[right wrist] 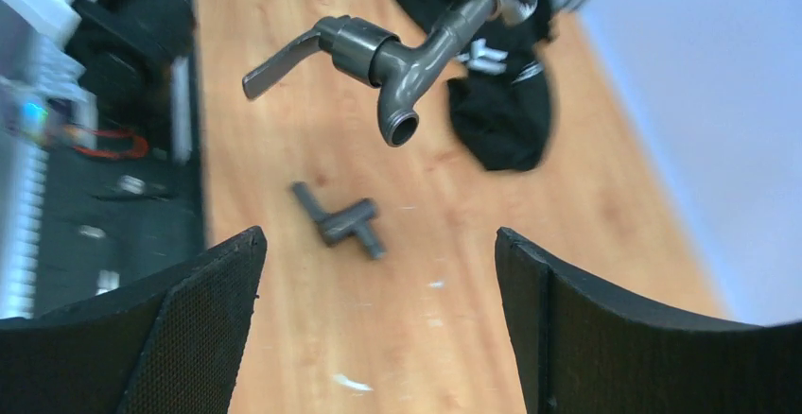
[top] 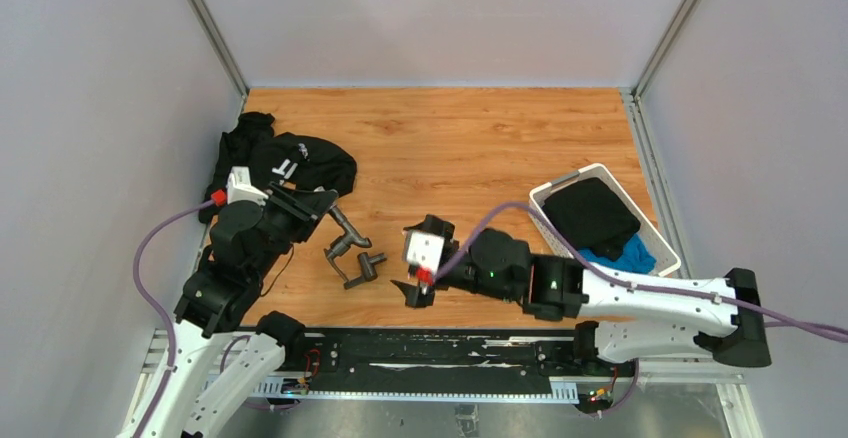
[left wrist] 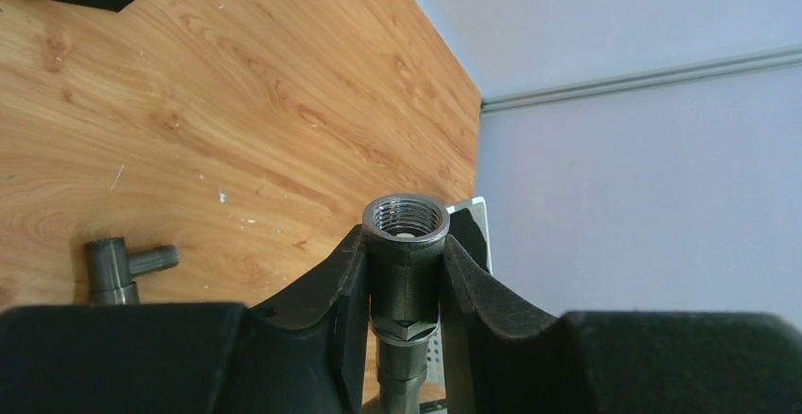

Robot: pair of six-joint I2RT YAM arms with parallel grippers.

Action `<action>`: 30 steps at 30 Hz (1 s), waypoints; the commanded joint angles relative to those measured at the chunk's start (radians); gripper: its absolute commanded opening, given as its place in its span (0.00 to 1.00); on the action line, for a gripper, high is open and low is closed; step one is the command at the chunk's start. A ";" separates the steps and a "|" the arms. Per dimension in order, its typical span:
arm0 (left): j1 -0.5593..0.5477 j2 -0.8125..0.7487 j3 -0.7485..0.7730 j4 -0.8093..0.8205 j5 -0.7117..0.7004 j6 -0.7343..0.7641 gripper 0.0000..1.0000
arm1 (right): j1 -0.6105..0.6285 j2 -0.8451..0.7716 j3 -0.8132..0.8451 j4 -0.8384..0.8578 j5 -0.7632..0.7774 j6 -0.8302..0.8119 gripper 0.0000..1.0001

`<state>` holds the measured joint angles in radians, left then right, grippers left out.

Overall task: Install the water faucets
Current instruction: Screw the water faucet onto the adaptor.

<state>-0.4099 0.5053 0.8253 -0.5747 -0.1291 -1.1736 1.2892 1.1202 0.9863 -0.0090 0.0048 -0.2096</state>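
My left gripper (top: 320, 204) is shut on the threaded pipe end of a dark-grey water faucet (top: 345, 230) and holds it above the wooden table. In the left wrist view, the open threaded socket of that faucet (left wrist: 407, 223) stands up between the black fingers (left wrist: 340, 282). From the right wrist I see its lever handle and spout (right wrist: 392, 60) hanging over the board. A second faucet lies loose on the table below it. To the right of the loose faucet, my right gripper (top: 412, 260) (right wrist: 378, 272) is open with nothing between its fingers.
A black cloth garment (top: 285, 158) lies at the table's left edge, just behind the left arm. A white plastic basket (top: 560, 184) with black and blue cloth stands at the right edge. The arms' black base rail (top: 420, 343) runs along the near edge.
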 commanded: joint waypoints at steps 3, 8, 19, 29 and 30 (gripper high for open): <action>-0.001 0.026 0.043 0.006 -0.019 -0.013 0.00 | 0.241 0.034 -0.177 0.371 0.514 -0.759 0.90; -0.001 0.048 0.040 -0.002 0.008 -0.027 0.00 | 0.304 0.172 -0.243 0.720 0.583 -1.055 0.95; -0.001 0.055 0.025 -0.008 0.025 -0.042 0.00 | 0.312 0.517 -0.198 1.222 0.581 -1.369 0.95; -0.001 0.050 0.019 -0.012 0.041 -0.044 0.00 | 0.274 0.644 -0.110 1.349 0.535 -1.386 0.67; -0.001 0.050 0.017 -0.011 0.043 -0.044 0.00 | 0.271 0.651 -0.103 1.366 0.535 -1.387 0.62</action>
<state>-0.4099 0.5602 0.8322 -0.6174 -0.0994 -1.2041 1.5822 1.7359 0.8352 1.2297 0.5510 -1.5784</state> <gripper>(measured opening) 0.316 0.699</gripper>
